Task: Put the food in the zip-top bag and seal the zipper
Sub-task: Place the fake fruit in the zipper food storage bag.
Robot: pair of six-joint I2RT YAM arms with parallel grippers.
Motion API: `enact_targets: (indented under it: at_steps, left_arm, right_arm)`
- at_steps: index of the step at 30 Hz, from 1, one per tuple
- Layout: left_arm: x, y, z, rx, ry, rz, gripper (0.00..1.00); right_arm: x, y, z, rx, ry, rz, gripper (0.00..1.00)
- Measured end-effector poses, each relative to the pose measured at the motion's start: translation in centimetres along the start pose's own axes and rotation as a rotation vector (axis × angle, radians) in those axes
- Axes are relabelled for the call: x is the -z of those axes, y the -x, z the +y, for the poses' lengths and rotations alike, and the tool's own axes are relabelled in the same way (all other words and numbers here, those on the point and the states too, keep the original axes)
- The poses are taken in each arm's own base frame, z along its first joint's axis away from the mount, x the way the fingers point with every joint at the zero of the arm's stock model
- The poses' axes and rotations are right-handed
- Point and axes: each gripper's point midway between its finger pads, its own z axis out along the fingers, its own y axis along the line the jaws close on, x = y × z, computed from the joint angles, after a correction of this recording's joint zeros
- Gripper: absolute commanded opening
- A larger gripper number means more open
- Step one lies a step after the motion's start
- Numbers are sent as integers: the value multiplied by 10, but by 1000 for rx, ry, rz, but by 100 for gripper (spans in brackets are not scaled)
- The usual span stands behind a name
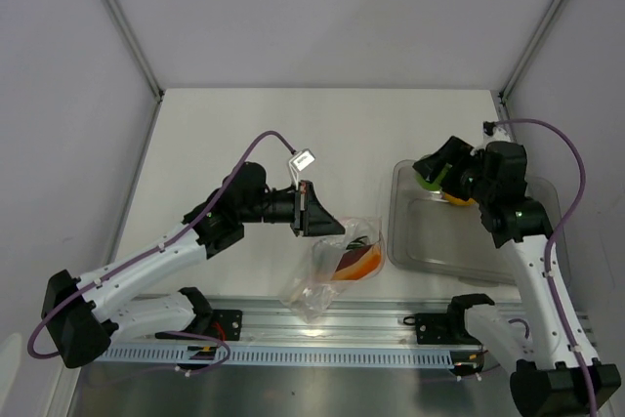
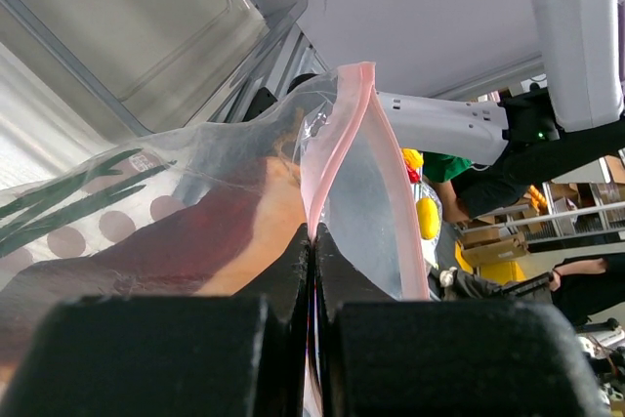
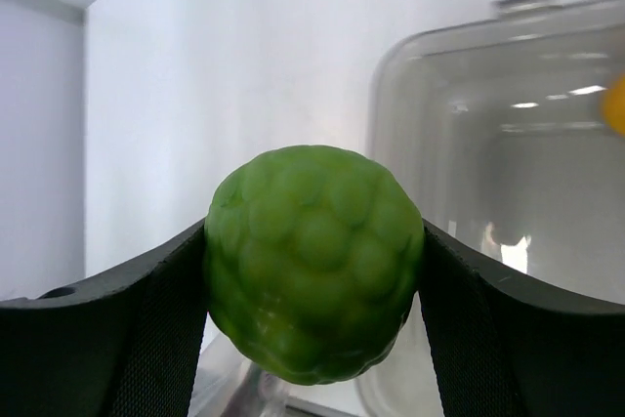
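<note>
Two pincers are each closed on something. The left pincer is pressed together on the bag, gripping it just beside the pink zipper. From there the bag slopes down toward the near edge of the table. The slice lies inside the bag. The right pincer is clamped on the green fruit over the far left corner of the tray, well apart from the bag. The yellow fruit sits in the tray near that pincer.
</note>
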Motion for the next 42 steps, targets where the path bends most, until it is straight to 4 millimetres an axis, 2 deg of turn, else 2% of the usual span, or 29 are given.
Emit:
enact_targets:
  at_steps: [6, 10, 15, 22, 24, 28, 35, 42]
  left_arm:
    - [0, 1, 2, 2, 9, -8, 1]
    - [0, 0, 4, 7, 19, -8, 1]
    - [1, -2, 7, 13, 31, -8, 1]
    - [5, -2, 6, 16, 45, -16, 1]
    - [6, -2, 6, 16, 46, -16, 1]
    - [6, -3, 7, 19, 50, -13, 1]
    - [6, -5, 9, 26, 58, -6, 0]
    - [8, -4, 12, 36, 72, -8, 1]
  right_arm:
    - [32, -11, 78, 117, 254, 34, 0]
    - [63, -32, 126, 208, 442, 79, 0]
    - [97, -64, 168, 330, 641, 152, 0]
    - [118, -112, 209, 496, 782, 250, 0]
    - [120, -127, 215, 543, 797, 273, 0]
    - [128, -144, 219, 609, 823, 284, 0]
    - [141, -159, 214, 679, 858, 277, 9]
    - [144, -169, 207, 720, 856, 289, 20]
